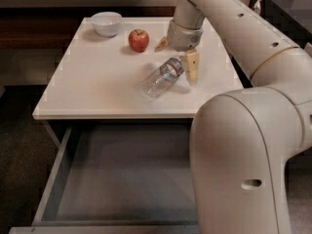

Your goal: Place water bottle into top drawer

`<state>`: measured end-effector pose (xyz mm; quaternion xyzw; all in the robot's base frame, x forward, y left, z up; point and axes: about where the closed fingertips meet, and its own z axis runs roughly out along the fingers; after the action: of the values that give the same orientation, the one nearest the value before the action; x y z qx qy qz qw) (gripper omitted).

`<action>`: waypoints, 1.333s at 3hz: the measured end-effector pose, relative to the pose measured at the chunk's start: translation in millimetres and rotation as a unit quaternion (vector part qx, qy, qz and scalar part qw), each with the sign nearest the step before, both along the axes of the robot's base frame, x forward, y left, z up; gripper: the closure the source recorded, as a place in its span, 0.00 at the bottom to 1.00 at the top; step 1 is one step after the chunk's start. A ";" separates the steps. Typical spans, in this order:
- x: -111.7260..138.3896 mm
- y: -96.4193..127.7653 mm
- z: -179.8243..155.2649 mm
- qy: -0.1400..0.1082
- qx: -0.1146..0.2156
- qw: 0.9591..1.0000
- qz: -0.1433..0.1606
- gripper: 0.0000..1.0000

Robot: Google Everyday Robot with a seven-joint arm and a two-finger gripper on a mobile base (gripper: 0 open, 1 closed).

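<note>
The water bottle point(161, 78) lies on its side on the white table point(97, 82), right of centre, its banded end pointing up and right. My gripper point(176, 61) hangs just above that end, open: one yellow fingertip point(192, 66) stands right of the bottle and the other point(161, 44) shows behind it, near the apple. Nothing is held. Below the table's front edge the top drawer point(54, 179) is pulled out, and its shallow grey inside has nothing in it.
A red apple point(139, 39) and a white bowl point(107, 23) sit at the back left of the table. My arm's large pale body point(243, 160) fills the lower right and hides the drawer's right side.
</note>
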<state>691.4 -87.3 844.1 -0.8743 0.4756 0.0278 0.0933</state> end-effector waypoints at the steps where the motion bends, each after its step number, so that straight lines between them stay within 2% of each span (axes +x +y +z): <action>1: 2.8 6.9 -0.9 0.002 0.001 1.000 0.003 0.25; 2: -0.7 14.2 3.0 0.001 0.001 1.000 0.012 0.48; 3: -17.0 29.5 15.5 -0.005 0.012 1.000 0.027 0.79; 4: -41.1 46.0 19.3 0.002 0.027 0.999 0.042 0.99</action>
<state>650.2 -41.3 863.4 -0.8905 0.4378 0.0460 0.1145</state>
